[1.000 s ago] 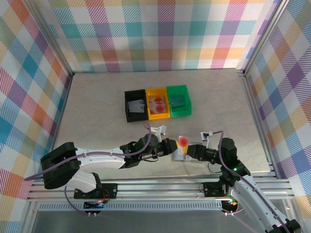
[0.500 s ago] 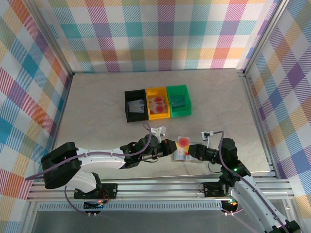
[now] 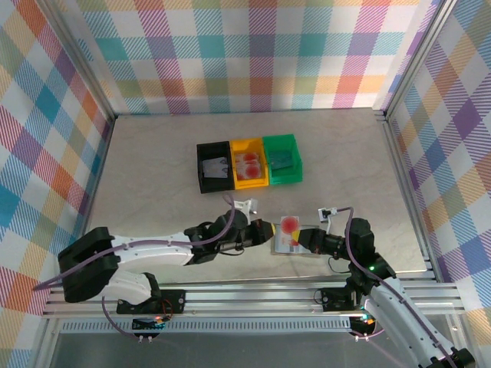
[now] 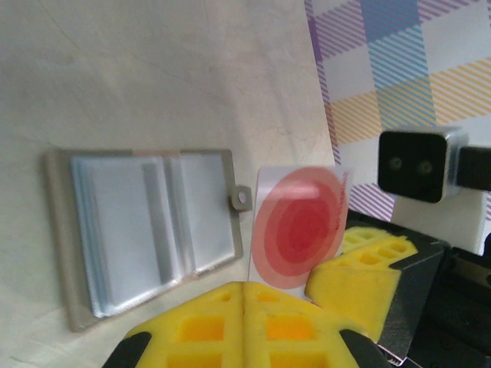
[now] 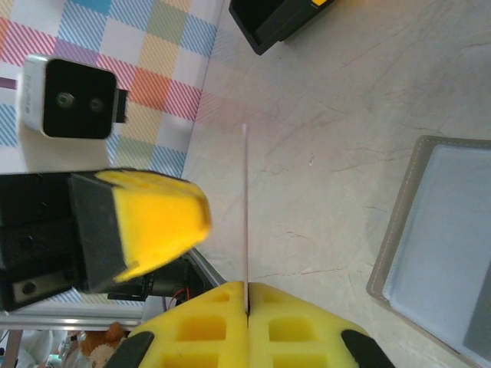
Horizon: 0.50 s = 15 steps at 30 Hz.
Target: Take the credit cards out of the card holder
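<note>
Red-disc credit card (image 4: 299, 226) pinched in right pincer (image 5: 247, 288); left pincer (image 4: 244, 288) pressed together alongside; both stretched low, facing.

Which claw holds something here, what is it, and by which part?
The right claw pinches a red-circled credit card by one edge; the left claw is shut on nothing.

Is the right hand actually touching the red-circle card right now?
Touching. The right wrist view shows the red-circle card edge-on, its lower end clamped in the shut right hand, with no gap on either side.
</note>
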Each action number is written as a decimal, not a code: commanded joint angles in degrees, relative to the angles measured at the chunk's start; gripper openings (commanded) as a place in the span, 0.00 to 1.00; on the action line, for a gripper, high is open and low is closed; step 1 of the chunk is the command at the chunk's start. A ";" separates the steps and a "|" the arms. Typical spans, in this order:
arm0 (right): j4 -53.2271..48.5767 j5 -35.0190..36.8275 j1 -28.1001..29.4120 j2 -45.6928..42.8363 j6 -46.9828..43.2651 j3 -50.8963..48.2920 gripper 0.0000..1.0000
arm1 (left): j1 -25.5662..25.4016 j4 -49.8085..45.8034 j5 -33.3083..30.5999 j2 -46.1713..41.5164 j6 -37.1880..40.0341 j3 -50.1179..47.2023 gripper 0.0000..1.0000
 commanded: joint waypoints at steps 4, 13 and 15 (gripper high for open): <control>-0.96 4.78 0.28 0.99 1.65 5.11 0.00 | 6.29 -20.18 -0.52 -11.49 10.92 7.04 0.40; 1.91 14.72 4.19 9.89 5.37 11.85 0.00 | 19.99 -49.39 -0.34 -20.64 25.16 16.88 0.82; 2.95 18.35 6.52 12.40 5.32 13.37 0.00 | 22.39 -54.21 -2.72 -21.54 28.29 19.00 0.89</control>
